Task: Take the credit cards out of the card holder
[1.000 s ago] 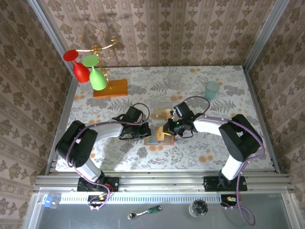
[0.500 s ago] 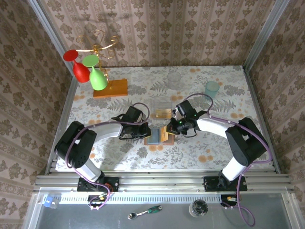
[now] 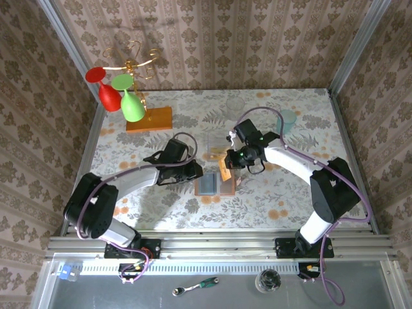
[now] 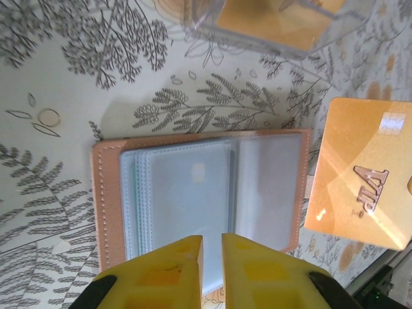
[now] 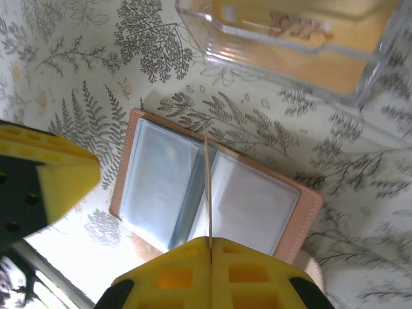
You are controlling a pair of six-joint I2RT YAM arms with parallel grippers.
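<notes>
Bits that are cut off or blocked right now

In the left wrist view the clear plastic box [image 4: 277, 19] runs off the top edge, and the orange-tan card [image 4: 357, 174] loses its right corner to the frame, with lettering too skewed to read for sure. The card holder [image 4: 106, 193] has its near edge hidden behind the left gripper [image 4: 211, 243], whose fingers are above it and neither pinch it nor rest on it, and whatever sits in its pockets is a blur. From the right wrist, that card is edge-on in the right gripper [image 5: 209, 243], face unseen.
</notes>
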